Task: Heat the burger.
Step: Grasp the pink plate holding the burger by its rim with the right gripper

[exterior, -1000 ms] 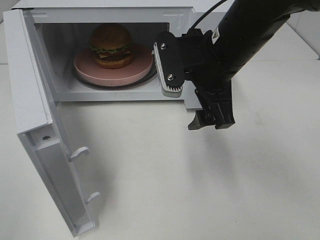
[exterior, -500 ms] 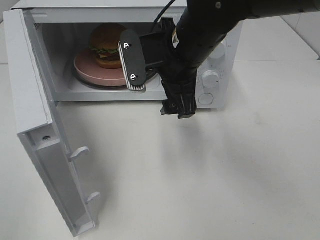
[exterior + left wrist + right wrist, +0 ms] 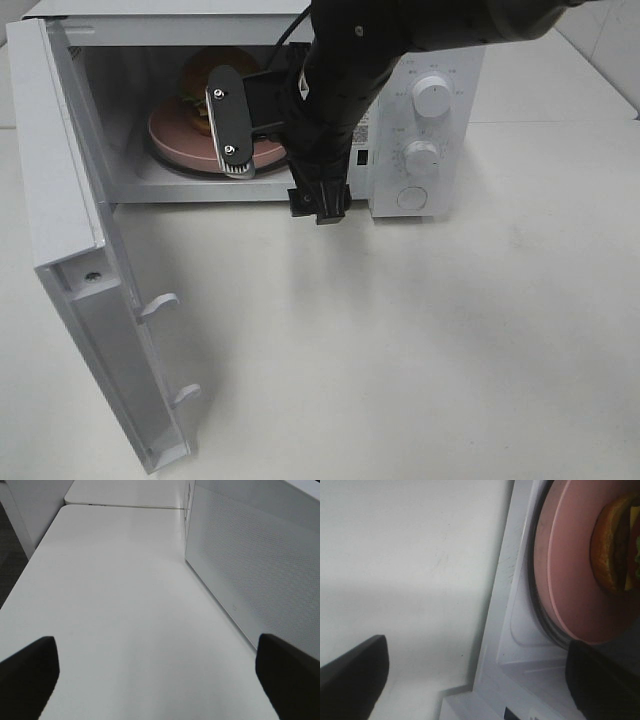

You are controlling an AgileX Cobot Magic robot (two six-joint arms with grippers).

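The left claw (image 3: 160, 680), off at the nine o'clock side of the bench (image 3: 400, 350), is spread wide and holds nothing, facing the outer face of the microwave door (image 3: 90, 300). That door is swung fully open, its two latch hooks (image 3: 160, 305) pointing out over the bench. Inside the microwave (image 3: 200, 25), the burger (image 3: 200, 70) sits on the pink plate (image 3: 175, 140), which rests on the turntable. The right claw (image 3: 278, 193) hangs in the doorway at about four o'clock from the burger, jaws wide apart and empty, one pad just in front of the plate's rim. The risk lies here: a move deeper into the oven could clip that rim and shove the plate or topple the burger. A door swung shut while the arm fills the opening would strike the arm. Heating cannot begin until the door is latched. At three o'clock of the cavity are the controls: two dials (image 3: 432, 95) and one round button (image 3: 410, 197). The tally: one microwave, one door, two hooks, one burger, one plate, two claws, two dials, one button.
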